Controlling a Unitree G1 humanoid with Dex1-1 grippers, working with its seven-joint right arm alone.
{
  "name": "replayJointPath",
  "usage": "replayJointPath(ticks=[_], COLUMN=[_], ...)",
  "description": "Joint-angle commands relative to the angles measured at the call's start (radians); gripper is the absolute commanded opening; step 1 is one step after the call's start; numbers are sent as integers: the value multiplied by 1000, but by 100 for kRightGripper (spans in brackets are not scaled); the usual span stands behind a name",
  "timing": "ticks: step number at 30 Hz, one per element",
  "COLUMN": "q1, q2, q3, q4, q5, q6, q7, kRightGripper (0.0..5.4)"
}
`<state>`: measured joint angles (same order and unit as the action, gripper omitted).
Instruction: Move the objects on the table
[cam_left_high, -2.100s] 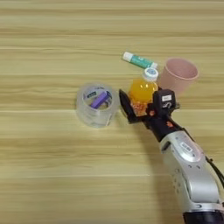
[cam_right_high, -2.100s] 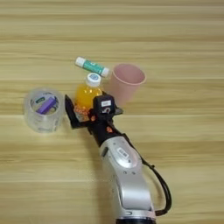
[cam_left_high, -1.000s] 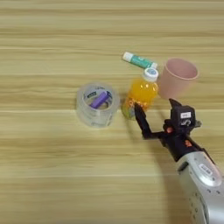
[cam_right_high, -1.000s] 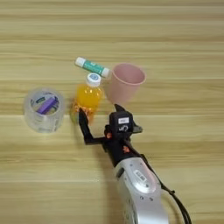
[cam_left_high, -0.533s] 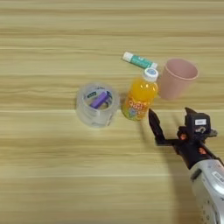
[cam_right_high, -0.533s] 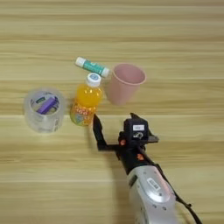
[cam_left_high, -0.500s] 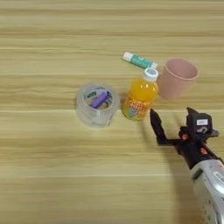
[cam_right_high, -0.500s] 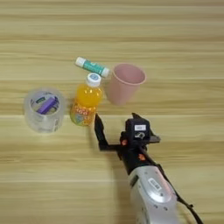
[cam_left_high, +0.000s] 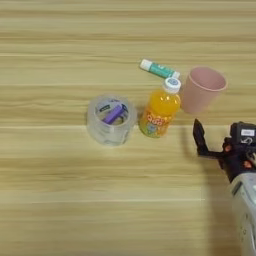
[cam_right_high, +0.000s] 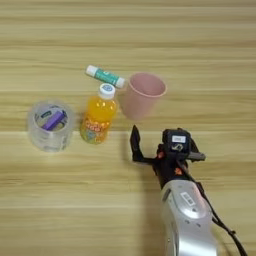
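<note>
A small orange juice bottle (cam_left_high: 159, 107) with a white cap stands upright near the middle of the table (cam_left_high: 60, 200). Just left of it sits a roll of clear tape with a purple stick inside. My right gripper (cam_right_high: 159, 141) hovers to the right of the bottle and nearer the front, apart from it. It is open with nothing between its fingers. One black finger (cam_right_high: 134, 142) stands out on the left; the other is mostly hidden by the black wrist block.
A pink cup (cam_left_high: 202, 90) stands upright right of the bottle, close behind my gripper. A small green and white tube (cam_left_high: 160, 69) lies behind the bottle. My silver forearm (cam_right_high: 187, 215) comes in from the bottom edge.
My gripper stood around the bottle and has let it go. It has drawn back to the right and toward the front edge. The bottle stays upright beside the tape.
</note>
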<state>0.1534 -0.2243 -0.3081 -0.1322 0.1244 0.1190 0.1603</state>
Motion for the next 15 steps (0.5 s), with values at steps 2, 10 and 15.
replayJointPath(ticks=[2,10,15], q1=[-131,-201,-221], q2=[-57,-79,-85], q3=[-7,2,5], q4=[83,161,178], q5=[0,9,10], q6=[-56,-83,-87], q7=[15,61,75], kRightGripper=[538,538,538])
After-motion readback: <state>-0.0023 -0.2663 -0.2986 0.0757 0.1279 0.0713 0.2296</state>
